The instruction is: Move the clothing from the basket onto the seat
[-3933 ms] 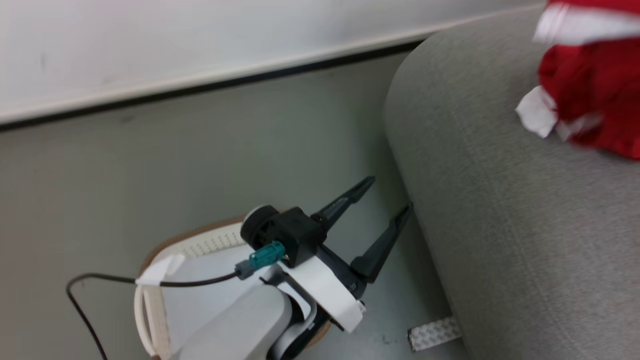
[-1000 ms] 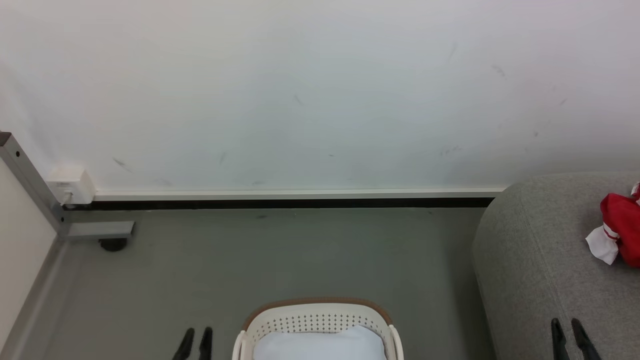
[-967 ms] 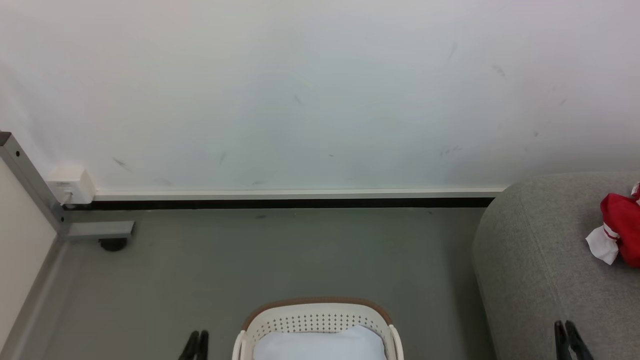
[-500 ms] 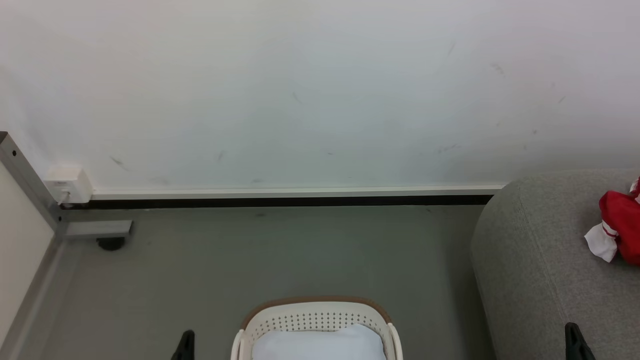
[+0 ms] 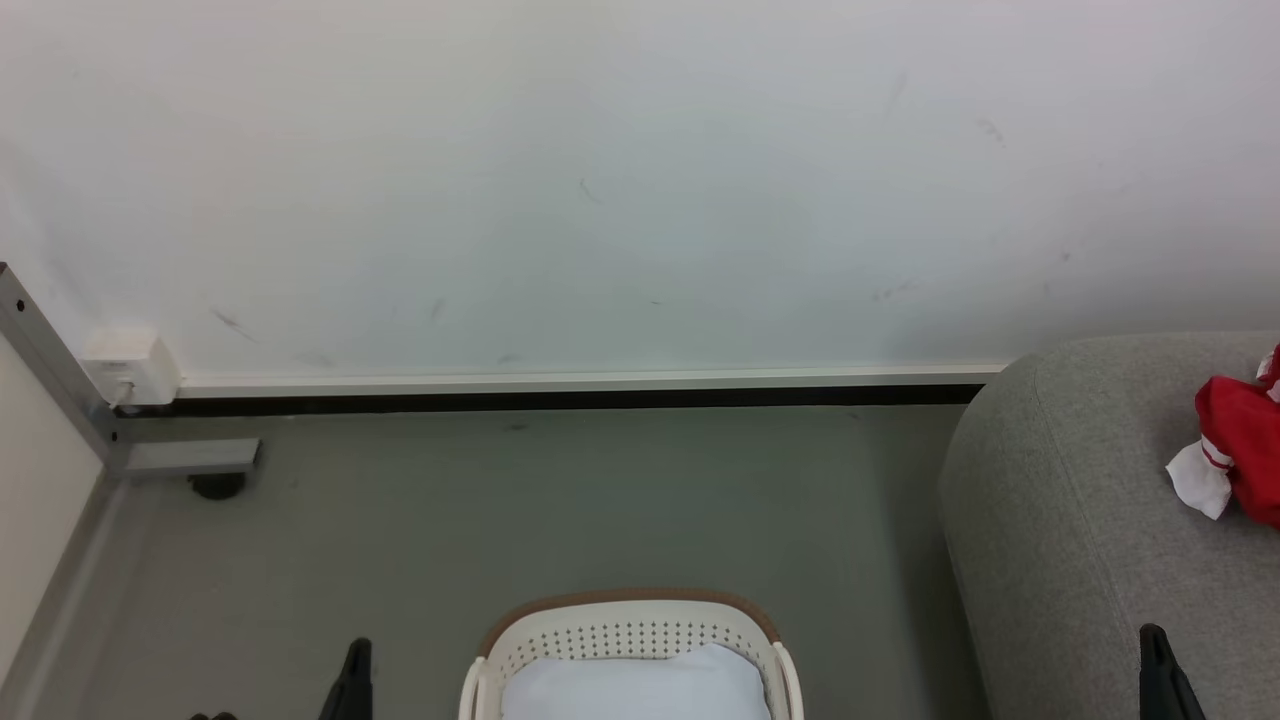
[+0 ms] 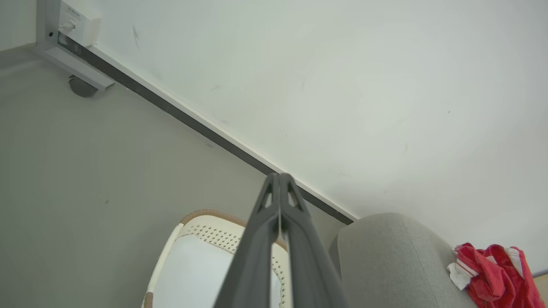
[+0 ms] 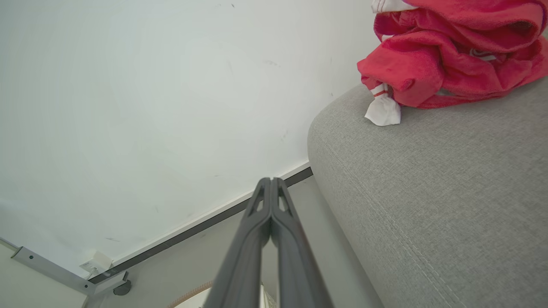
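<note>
Grey seat (image 7: 436,196), crumpled red-and-white clothing (image 7: 449,55) on top

A white wall (image 5: 640,180) is met by a grey floor (image 5: 560,500) at a dark skirting (image 5: 560,401). A white box (image 5: 130,363) is mounted beside a metal frame (image 5: 50,366).
</note>
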Robot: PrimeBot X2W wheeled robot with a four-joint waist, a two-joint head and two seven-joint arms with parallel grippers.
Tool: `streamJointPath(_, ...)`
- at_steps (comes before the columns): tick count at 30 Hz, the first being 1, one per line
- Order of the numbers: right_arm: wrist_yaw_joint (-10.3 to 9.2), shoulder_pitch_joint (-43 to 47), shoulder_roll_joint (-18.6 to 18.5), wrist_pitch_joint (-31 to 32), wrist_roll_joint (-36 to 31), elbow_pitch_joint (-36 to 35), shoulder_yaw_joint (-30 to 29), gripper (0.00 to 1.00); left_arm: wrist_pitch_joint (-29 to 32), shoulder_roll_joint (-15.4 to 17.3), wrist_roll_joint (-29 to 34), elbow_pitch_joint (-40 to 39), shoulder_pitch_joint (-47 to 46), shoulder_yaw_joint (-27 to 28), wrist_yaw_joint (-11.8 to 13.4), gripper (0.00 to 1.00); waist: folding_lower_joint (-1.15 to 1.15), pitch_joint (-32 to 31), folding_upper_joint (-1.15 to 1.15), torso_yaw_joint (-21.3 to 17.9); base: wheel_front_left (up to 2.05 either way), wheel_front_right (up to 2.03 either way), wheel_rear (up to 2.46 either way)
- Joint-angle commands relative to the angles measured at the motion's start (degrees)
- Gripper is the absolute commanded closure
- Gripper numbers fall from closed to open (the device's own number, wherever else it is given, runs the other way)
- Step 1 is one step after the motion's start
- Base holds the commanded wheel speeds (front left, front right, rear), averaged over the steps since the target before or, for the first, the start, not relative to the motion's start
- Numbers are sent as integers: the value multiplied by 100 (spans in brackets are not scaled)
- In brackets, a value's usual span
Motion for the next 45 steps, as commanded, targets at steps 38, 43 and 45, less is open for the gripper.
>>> streamJointPath(38, -7, -560, -84, 747, 2850, -101, -52, 100, 740, 3, -2660, -76, -529, 394, -74, 100, 0, 95, 0, -82, 0, 0, 0)
streamJointPath(43, -8, -589, -86, 817, 3147, -101, -56, 100, 815, 1, -2935, -76, -565, 434, -73, 100, 0, 108, 0, -93, 0, 0, 0)
streamJointPath(45, -8, -607, -87, 850, 3257, -102, -58, 100, 851, 1, -3042, -76, -585, 450, -76, 100, 0, 113, 0, -97, 0, 0, 0)
